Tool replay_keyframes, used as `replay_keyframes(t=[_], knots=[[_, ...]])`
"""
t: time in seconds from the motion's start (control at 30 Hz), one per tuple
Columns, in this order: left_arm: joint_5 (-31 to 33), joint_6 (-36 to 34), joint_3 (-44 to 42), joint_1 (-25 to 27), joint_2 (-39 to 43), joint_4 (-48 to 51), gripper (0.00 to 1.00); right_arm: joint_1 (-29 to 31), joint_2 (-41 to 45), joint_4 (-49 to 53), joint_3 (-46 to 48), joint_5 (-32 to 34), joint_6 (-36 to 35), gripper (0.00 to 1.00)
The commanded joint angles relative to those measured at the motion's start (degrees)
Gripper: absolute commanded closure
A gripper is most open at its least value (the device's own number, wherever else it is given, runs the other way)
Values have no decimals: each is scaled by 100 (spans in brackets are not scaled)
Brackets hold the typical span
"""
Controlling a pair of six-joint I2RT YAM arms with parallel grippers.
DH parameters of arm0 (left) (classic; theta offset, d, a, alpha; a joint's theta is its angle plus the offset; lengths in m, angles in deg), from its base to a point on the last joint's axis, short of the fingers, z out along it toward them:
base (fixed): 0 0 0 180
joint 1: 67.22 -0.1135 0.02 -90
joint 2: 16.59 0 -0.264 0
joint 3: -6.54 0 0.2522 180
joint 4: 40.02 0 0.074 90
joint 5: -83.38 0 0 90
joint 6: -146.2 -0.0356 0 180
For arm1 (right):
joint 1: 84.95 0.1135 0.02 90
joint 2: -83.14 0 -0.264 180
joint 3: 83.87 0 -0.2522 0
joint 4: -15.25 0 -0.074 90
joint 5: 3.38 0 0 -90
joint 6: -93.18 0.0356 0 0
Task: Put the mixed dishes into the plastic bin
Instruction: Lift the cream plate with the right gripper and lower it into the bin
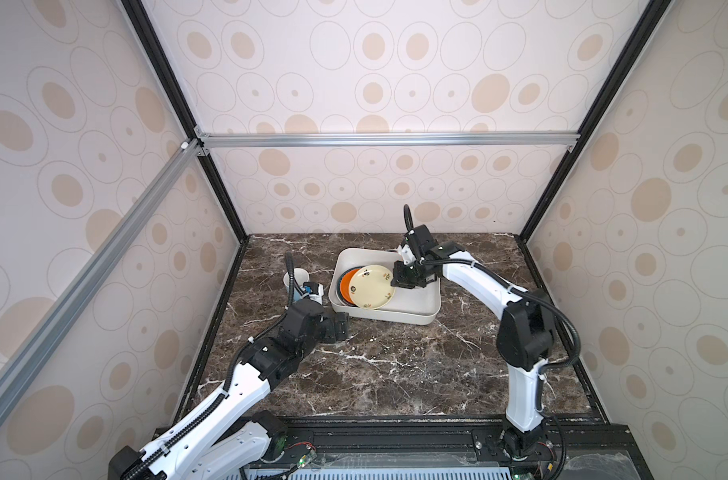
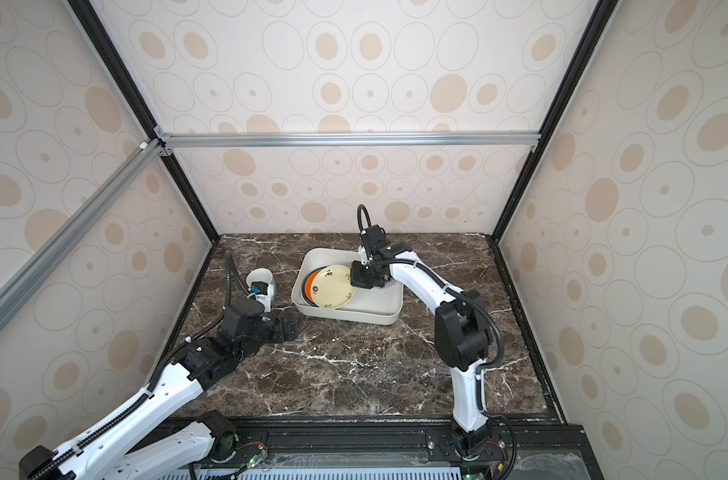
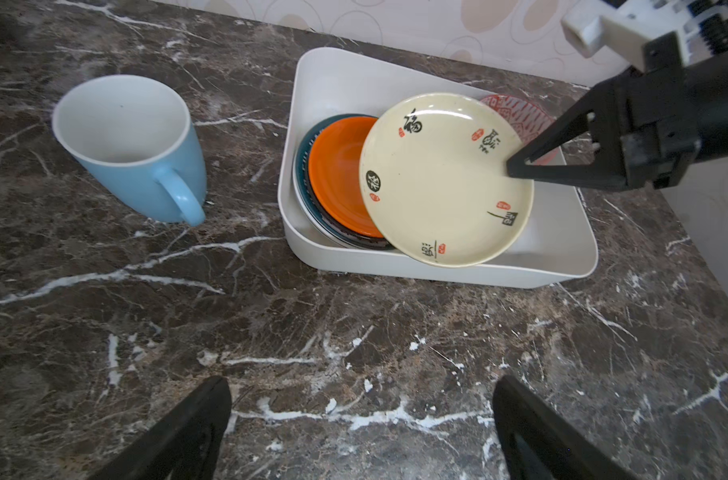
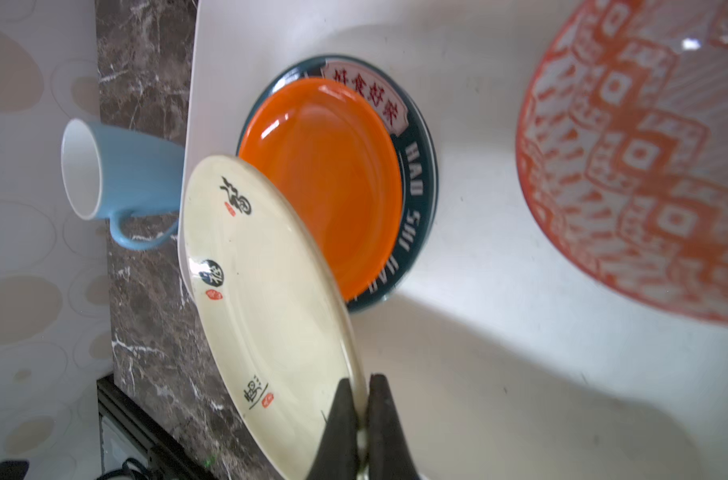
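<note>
Cream plate (image 1: 370, 289), likely slick and breakable, is pinched at three o'clock by right jaws; left jaws are spread wide.

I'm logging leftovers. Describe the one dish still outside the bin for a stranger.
On the dark marble table, find the off-white plastic bin. Left of it in both top views stands the light-blue mug, white inside. It alone has a handle and sits outside the bin.

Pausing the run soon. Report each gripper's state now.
Left gripper: open, holding nothing.
Right gripper: shut on the rim of the cream plate.
</note>
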Motion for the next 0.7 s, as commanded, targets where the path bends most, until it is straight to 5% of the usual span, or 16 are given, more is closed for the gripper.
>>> replay_keyframes(t=[0.0,0.13,0.37,0.67], knots=[[-242,-464,421,-391,-144,240,1,-59,-644,607,-1030,-170,-194,100],[-432,-608,545,-809,-296,238,1,-117,-1430,899,-1972,-292,-201,100],[-697,-680,554,-1261,-486,154,1,-118,-1873,972,-2237,-550,-196,95],[-767,-751,594,-1663,-478,111,1,47,-1741,1160,-2080,-444,-473,65]])
